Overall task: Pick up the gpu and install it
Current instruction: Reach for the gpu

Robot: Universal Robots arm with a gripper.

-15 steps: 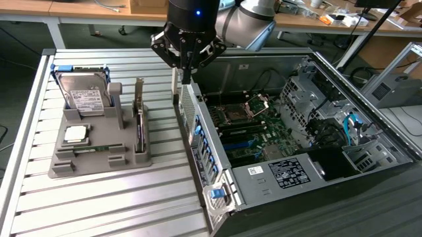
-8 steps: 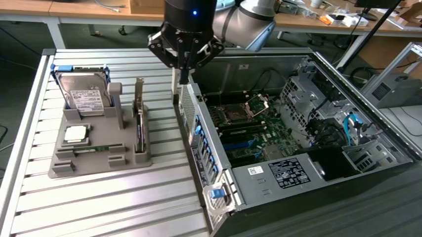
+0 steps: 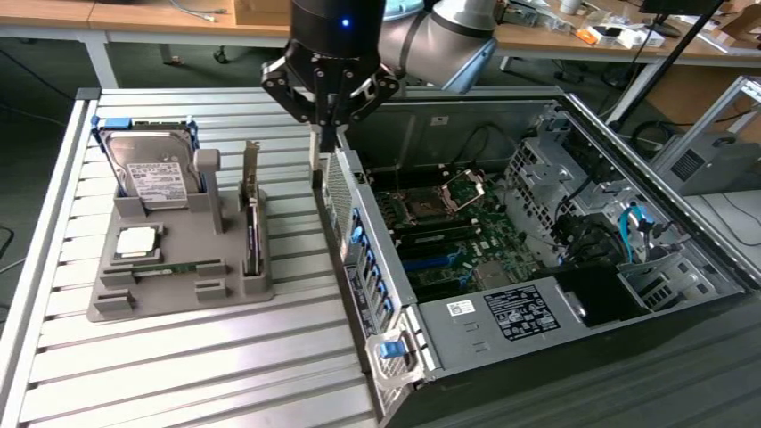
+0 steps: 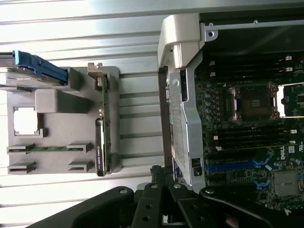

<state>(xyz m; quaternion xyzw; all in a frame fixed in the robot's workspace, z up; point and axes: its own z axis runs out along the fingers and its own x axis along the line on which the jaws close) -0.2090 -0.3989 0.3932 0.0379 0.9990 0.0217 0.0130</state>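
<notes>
gpu (image 3: 251, 234) (image 4: 100, 137): stands on its long edge in the grey holder's slot nearest the case; silvery bracket sticks up at the far end in the exterior view; untouched, not yet picked up.
gripper (image 3: 330, 138) (image 4: 163, 176): clenched, fingers pressed together, grasps nothing; hangs over the edge of the case's perforated rear wall, between holder and motherboard, apart from gpu.
grey holder (image 3: 178, 299) (image 4: 61, 107): lies flat on the table, just beside the case, on the exterior view's left of it.
hard drive (image 3: 151, 169) (image 4: 33, 70): silver, white label, blue frame; stands propped at the holder's far end, well apart from the gripper.
processor chip (image 3: 135, 241) (image 4: 23, 121): sits flat in a square pocket of the holder, near the hard drive.
memory stick (image 3: 178, 267) (image 4: 45, 148): slim, green; sits in the holder's clips, beside the chip.
case (image 3: 340, 192) (image 4: 183, 118): lies on its side, panel off, inside exposed.
motherboard (image 3: 458, 245) (image 4: 247, 142): carries processor socket (image 3: 429, 207) (image 4: 251, 102) and blue slots.
table (image 3: 178, 383) (image 4: 71, 33): slatted aluminium; bears holder and case.
</notes>
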